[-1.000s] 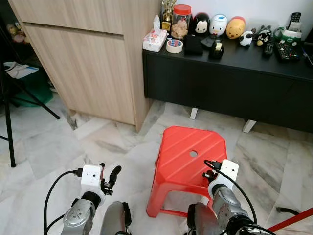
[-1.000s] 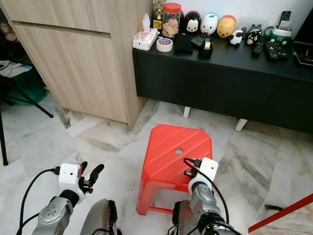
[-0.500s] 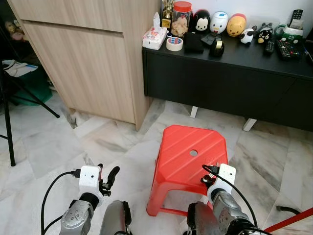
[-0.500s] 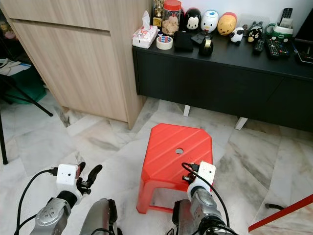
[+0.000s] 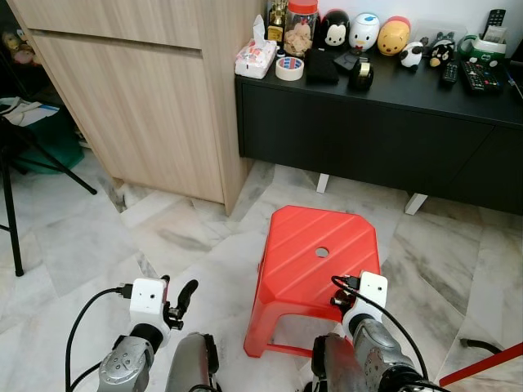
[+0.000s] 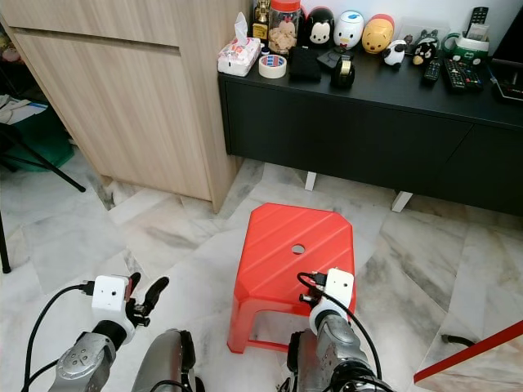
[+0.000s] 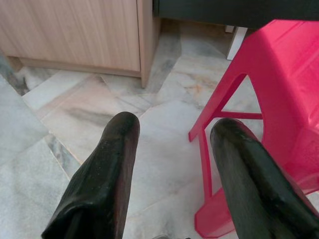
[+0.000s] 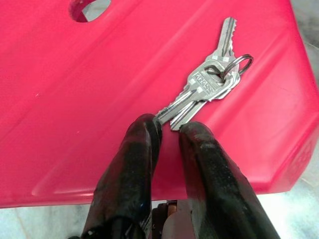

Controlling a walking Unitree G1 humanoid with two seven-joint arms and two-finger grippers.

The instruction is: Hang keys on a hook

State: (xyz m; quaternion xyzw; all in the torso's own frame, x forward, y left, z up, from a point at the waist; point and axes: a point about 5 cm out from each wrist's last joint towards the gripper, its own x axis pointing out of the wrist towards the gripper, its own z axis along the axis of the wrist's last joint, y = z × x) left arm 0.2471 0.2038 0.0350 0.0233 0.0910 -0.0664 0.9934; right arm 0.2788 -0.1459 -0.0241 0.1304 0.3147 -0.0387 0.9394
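Right jaws: the right gripper (image 8: 168,130) has its two black fingers nearly together, their tips at the blade ends of the keys (image 8: 212,82); whether they truly pinch a blade or only flank it I cannot tell.
Keys: a small silver bunch on one ring, lying flat on the red stool (image 5: 315,260), toward one edge of its top and apart from the round hole (image 8: 87,7) in the seat.
Left jaws: the left gripper (image 7: 174,142) is spread wide and carries nothing, at about seat height over the marble floor (image 5: 98,237) beside a leg of the stool.
Surroundings: a wooden cabinet (image 5: 155,98) and a black sideboard (image 5: 368,122) with toys and remotes stand beyond the stool.
Hook: none can be made out in these views.
Step in hand, as I judge: securing the keys at the very start of the task; the carry and the hanging are yet to do.
Risk: the hold, if any, is on thin blade tips, so the bunch could pivot on its ring and slip out on lifting, or skid off the ribbed seat onto the floor.
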